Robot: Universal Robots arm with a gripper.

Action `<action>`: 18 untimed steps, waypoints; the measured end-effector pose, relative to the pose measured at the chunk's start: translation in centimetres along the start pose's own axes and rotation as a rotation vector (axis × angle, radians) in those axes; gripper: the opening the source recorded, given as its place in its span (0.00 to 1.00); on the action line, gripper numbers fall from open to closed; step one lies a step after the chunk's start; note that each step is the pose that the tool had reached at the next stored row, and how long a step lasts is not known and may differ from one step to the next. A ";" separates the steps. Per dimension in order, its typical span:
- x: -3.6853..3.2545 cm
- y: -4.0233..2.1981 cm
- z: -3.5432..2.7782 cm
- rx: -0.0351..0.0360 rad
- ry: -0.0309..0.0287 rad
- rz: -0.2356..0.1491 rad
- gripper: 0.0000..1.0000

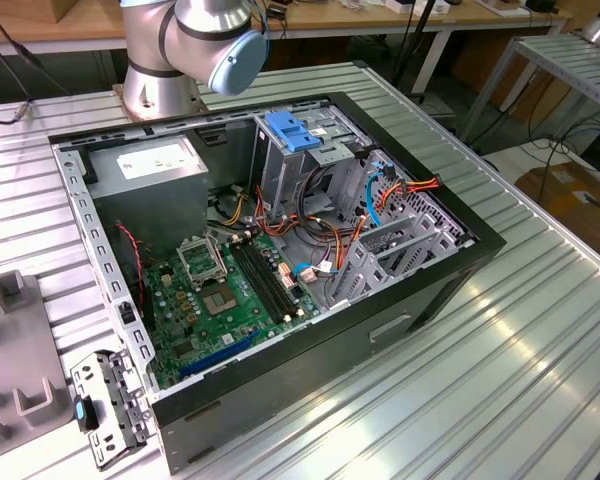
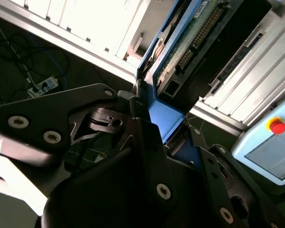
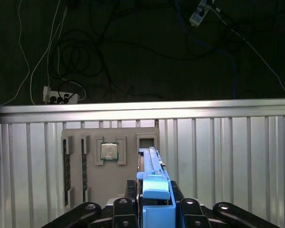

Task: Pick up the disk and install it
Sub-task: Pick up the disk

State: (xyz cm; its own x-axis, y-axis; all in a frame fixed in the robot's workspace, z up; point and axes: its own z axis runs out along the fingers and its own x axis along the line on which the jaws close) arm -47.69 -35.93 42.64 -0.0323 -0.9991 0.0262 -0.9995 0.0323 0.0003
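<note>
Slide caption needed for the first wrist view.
Gripper holds the disk edge-on; beyond it, a grey tray carries a processor chip.

The blue-railed disk, green circuit board exposed, is clamped in the end effector.

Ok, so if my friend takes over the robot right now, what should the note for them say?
Gripper: shut on the disk, clamped at its blue side rail, as both wrist views show.
Disk: held on edge in the gripper. In the first wrist view, the grey tray with a processor chip lies beyond it on the ribbed table.
Done: the disk is picked up.
Left: the disk is not yet inside the open computer case in the exterior view.
</note>
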 end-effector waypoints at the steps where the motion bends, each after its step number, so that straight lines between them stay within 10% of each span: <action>1: 0.00 0.00 -0.14 -0.0001 0.0000 0.000 0.37; 18: 0.04 0.00 -1.63 -0.0016 0.0000 0.000 0.37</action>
State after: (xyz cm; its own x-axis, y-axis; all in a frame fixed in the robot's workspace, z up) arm -47.69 -35.94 44.27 -0.0323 -0.9991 0.0262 -0.9995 0.0324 0.0019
